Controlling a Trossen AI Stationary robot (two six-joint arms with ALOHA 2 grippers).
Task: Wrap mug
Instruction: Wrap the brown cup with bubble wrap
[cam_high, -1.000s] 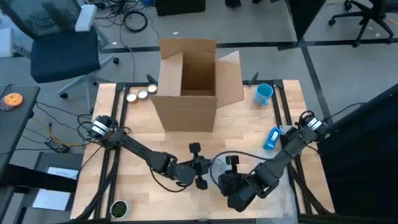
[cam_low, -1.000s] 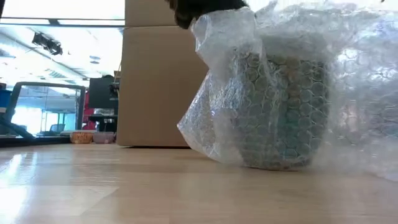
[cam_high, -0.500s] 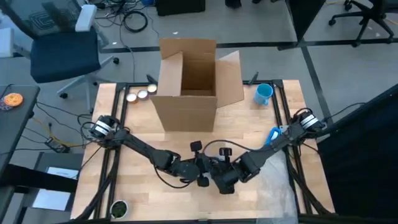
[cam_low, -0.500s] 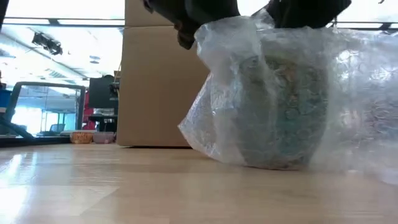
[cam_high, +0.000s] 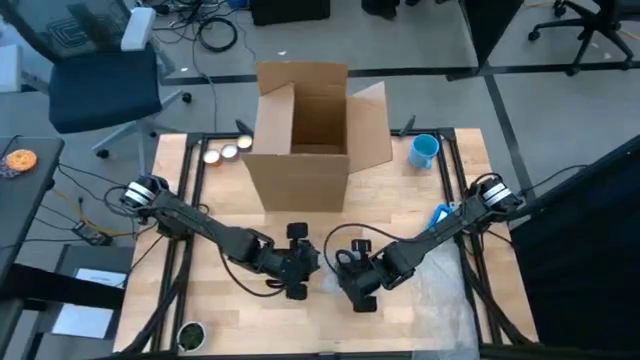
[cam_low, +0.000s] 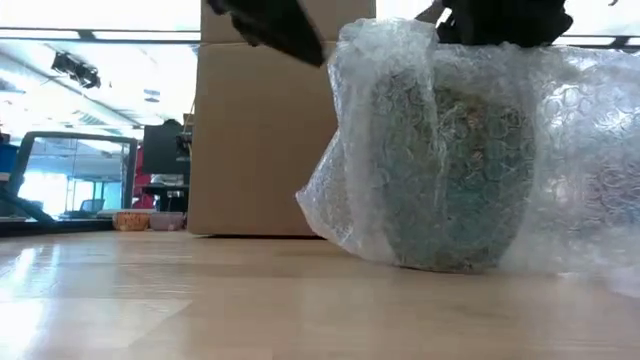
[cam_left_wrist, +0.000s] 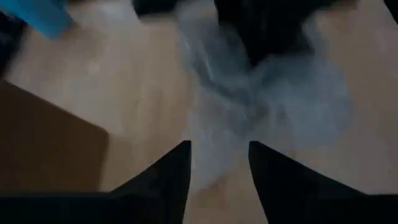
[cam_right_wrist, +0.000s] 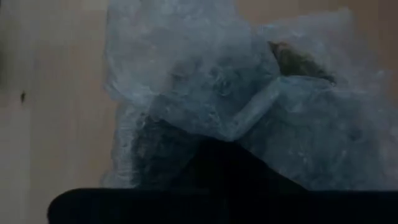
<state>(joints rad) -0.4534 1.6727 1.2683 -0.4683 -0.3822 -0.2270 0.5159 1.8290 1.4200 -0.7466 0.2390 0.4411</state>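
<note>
Bubble wrap (cam_low: 560, 150), clear, gathered round a teal mug (cam_low: 450, 175) standing upright on the wooden counter (cam_high: 230, 300), near its front edge and in front of the cardboard box (cam_high: 305, 130); loose wrap trails along the counter on the mug's far side from the left arm. Right tool (cam_high: 352, 283) directly over the mug, pressing the wrap down at the rim; whether its fingers are open or closed cannot be told. Left tool (cam_left_wrist: 217, 171) just beside the bundle, fingers parted, holding nothing. Advice: keep the right tool pinning the top; have the left take the free flap low and draw it snug round the side, without tipping the mug.
</note>
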